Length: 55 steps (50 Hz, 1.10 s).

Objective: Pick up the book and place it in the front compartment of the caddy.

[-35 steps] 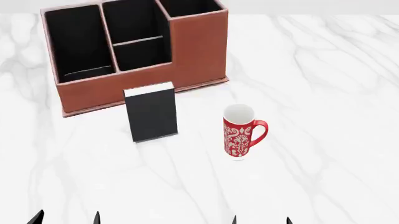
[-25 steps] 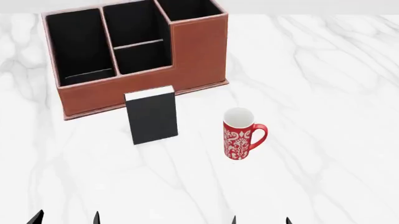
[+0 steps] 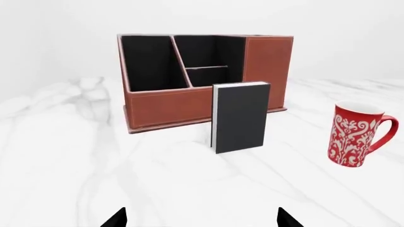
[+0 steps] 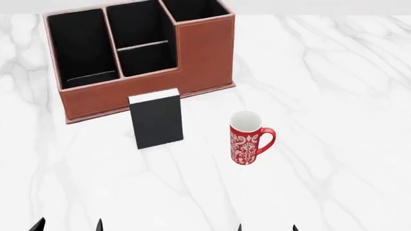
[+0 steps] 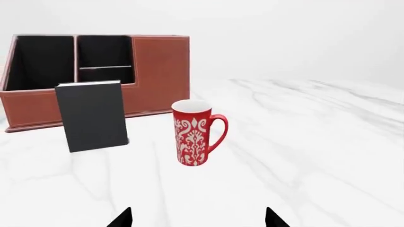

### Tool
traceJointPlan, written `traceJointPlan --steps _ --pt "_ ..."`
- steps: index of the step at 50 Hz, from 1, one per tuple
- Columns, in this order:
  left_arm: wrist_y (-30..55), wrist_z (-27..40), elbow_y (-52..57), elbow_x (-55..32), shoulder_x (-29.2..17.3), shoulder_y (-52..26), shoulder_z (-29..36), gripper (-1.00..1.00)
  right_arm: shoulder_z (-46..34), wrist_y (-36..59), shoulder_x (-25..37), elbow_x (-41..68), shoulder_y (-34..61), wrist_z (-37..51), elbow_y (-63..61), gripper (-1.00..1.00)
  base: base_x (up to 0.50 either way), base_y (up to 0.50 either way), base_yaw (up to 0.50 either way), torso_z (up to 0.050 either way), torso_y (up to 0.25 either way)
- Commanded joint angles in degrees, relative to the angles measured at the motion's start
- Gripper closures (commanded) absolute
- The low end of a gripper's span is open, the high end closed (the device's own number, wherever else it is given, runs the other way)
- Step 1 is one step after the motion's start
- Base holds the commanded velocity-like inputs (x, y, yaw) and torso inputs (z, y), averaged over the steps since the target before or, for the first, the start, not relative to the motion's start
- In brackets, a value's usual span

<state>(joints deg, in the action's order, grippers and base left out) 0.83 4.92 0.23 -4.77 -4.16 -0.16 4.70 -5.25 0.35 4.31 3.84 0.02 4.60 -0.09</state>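
- Black fingertips of the left gripper [image 4: 68,224] and right gripper [image 4: 267,227] poke up at the near edge of the head view; each pair stands spread wide with nothing between, well short of every object.
- White marble table [image 4: 334,96] carries everything.
- Red-and-white patterned mug [image 4: 247,138] stands upright, handle toward the robot's right, beside and apart from the book.
- Book [image 4: 156,118], black-covered, stands upright on the table just in front of the caddy's low front wall, white page edge on top.
- Reddish-brown caddy [image 4: 138,57] sits farthest; its front compartment [image 4: 146,58], black-lined, lies behind the book, nothing visible inside.
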Motion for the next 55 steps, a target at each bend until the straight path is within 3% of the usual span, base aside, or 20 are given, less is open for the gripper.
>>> traceJointPlan --steps 1,2,4,6,9,17,20,25,35,46,55 --pt "0.07 0.49 -0.21 0.91 0.12 -0.13 0.21 -1.0 0.23 -0.49 -0.18 -0.43 -0.06 0.13 0.07 -1.0 0.0 0.0 0.0 0.0 0.0" --pt "2.65 -4.69 8.37 2.11 3.25 0.52 -6.08 -1.0 9.65 0.87 -1.1 4.75 -2.51 -8.96 -8.5 -1.0 0.0 0.0 0.0 0.0 0.0" --pt "-1.09 -2.49 -2.15 5.69 3.06 -0.12 -2.49 -1.0 1.82 2.05 -2.97 -7.45 2.29 -1.56 4.14 -1.0 0.0 0.0 0.0 0.0 0.0" --pt "-0.76 -2.18 -2.78 5.43 2.75 -0.39 -1.47 -1.0 1.29 6.17 -3.31 -6.97 3.85 -0.22 5.55 -1.0 0.0 0.0 0.0 0.0 0.0" --pt "-1.07 -1.33 -4.39 5.6 2.09 -0.78 -0.72 -1.0 -0.68 2.55 -3.08 -7.92 3.42 1.97 8.71 -1.0 0.0 0.0 0.0 0.0 0.0" --pt "1.39 0.15 -2.26 4.93 1.33 -0.67 0.0 -1.0 -1.2 6.79 -2.21 -5.66 2.5 3.75 1.22 -1.0 0.0 0.0 0.0 0.0 0.0" --pt "4.64 0.55 2.97 5.31 0.61 -0.72 0.55 -1.0 -1.59 12.11 -1.42 -5.38 2.67 3.44 -6.24 -1.0 0.0 0.0 0.0 0.0 0.0" --pt "17.9 -0.13 20.46 2.95 -1.63 -6.26 -1.53 -1.0 -0.76 26.94 1.73 -6.33 9.4 1.92 -27.44 -1.0 0.0 0.0 0.0 0.0 0.0" --pt "34.0 0.76 39.34 1.17 -4.64 -18.99 -6.1 -1.0 3.15 44.83 5.86 -4.72 23.82 -1.39 -44.96 -1.0 0.0 0.0 0.0 0.0 0.0" --pt "34.31 1.49 39.82 0.73 -4.99 -18.74 -6.21 -1.0 2.87 42.92 5.97 -2.97 22.96 -2.22 -45.16 -1.0 0.0 0.0 0.0 0.0 0.0" --pt "34.7 1.89 40.08 -0.19 -5.14 -19.08 -6.84 -1.0 0.86 42.25 7.02 -3.36 22.51 -2.4 -44.89 -1.0 0.0 0.5 0.0 0.0 0.0"
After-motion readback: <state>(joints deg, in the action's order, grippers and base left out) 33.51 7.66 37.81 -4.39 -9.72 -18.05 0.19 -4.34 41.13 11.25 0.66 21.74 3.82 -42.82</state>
